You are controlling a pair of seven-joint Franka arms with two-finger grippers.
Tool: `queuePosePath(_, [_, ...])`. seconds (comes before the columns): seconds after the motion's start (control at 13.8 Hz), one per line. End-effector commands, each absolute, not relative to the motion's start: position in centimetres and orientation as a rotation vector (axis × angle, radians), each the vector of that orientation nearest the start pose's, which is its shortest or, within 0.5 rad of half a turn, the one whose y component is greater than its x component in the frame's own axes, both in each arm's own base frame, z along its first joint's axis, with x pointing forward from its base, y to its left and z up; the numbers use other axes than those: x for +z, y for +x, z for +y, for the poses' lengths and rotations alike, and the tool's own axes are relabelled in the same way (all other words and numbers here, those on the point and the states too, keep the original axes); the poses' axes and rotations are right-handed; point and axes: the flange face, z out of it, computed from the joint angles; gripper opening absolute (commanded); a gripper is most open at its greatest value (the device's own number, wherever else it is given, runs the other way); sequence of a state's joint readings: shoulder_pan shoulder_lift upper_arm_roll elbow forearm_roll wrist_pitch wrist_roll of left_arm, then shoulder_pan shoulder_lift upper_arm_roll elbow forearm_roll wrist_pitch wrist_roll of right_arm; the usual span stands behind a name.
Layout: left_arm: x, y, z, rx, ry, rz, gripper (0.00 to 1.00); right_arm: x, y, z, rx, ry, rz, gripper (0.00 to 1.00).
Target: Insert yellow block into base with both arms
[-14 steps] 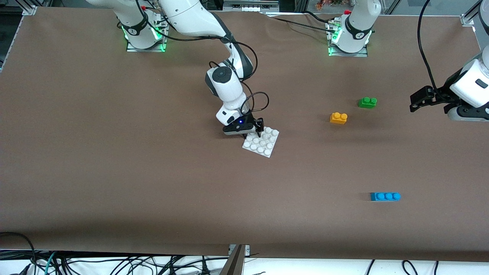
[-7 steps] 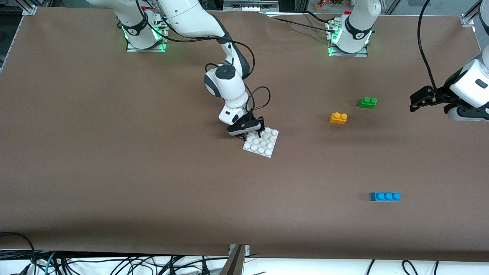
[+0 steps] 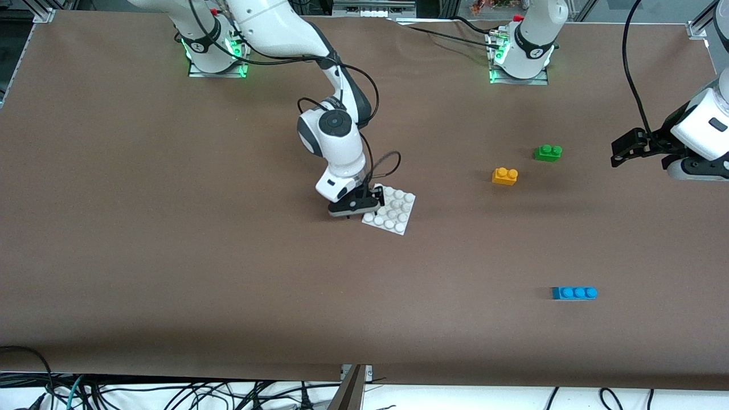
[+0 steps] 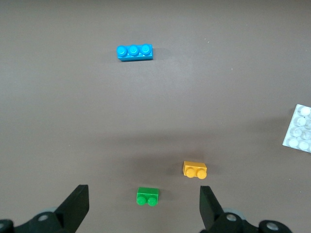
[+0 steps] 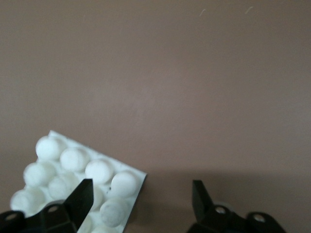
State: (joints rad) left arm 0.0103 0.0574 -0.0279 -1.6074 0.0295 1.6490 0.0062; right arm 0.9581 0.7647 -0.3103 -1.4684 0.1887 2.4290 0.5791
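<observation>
The yellow block (image 3: 504, 176) lies untouched on the table, well apart from the base (image 3: 397, 216), at about three o'clock from it in the front view, so the insertion is not yet begun. The green brick (image 3: 548, 152) sits near the block at about two o'clock; the blue brick (image 3: 574, 292) lies nearer the camera. The right gripper (image 3: 364, 208) stands low at the base's edge; its wrist view shows what the front view hides: jaws spread, one finger (image 5: 80, 201) over the studs, gripping nothing. The left gripper (image 3: 621, 152) waits, spread and empty, over the left arm's end of the table.
</observation>
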Motion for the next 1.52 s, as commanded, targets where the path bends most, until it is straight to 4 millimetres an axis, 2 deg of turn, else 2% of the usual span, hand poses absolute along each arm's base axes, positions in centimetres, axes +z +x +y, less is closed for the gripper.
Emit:
queuePosePath(0.0, [58.7, 57.8, -0.6, 0.029, -3.121, 0.074, 1.00, 40.2, 61.2, 42.7, -0.094, -3.101, 0.069, 1.00])
queuePosePath(0.07, [58.7, 57.8, -0.6, 0.029, -3.119, 0.074, 1.00, 44.3, 62.8, 39.4, -0.040, -3.105, 0.106, 1.00])
queuePosePath(0.22, [58.7, 57.8, -0.6, 0.027, -3.121, 0.074, 1.00, 50.1, 63.9, 33.9, -0.043, -3.105, 0.040, 1.00])
queuePosePath(0.29, [58.7, 57.8, -0.6, 0.029, -3.121, 0.074, 1.00, 52.9, 64.4, 30.1, -0.065, -3.098, -0.015, 1.00])
queuePosePath(0.43, [58.7, 57.8, -0.7, 0.029, -3.121, 0.076, 1.00, 55.0, 64.3, 24.0, 0.031, -3.117, -0.085, 1.00])
queuePosePath(0.58, [58.7, 57.8, -0.7, 0.029, -3.121, 0.074, 1.00, 56.8, 63.2, 19.9, 0.062, -3.106, -0.099, 1.00])
queuePosePath(0.8, [58.6, 57.7, -0.9, 0.046, -3.131, 0.066, 1.00, 57.0, 61.3, 15.4, 0.096, -3.089, -0.081, 1.00])
queuePosePath(0.87, [58.6, 57.6, -1.0, 0.048, -3.133, 0.068, 1.00, 57.3, 61.0, 13.0, 0.104, -3.092, -0.049, 1.00])
queuePosePath(0.94, [58.6, 57.7, -1.1, 0.050, -3.133, 0.073, 1.00, 57.7, 60.4, 11.5, 0.105, -3.092, -0.077, 1.00])
queuePosePath(1.23, [57.8, 56.9, -2.1, 0.156, -3.131, 0.101, 1.00, 58.2, 55.6, 7.9, 0.089, -3.135, -0.107, 1.00])
queuePosePath(1.45, [57.4, 56.9, -3.4, 0.175, -3.160, 0.125, 1.00, 58.8, 52.1, 7.5, 0.044, -3.169, -0.145, 1.00])
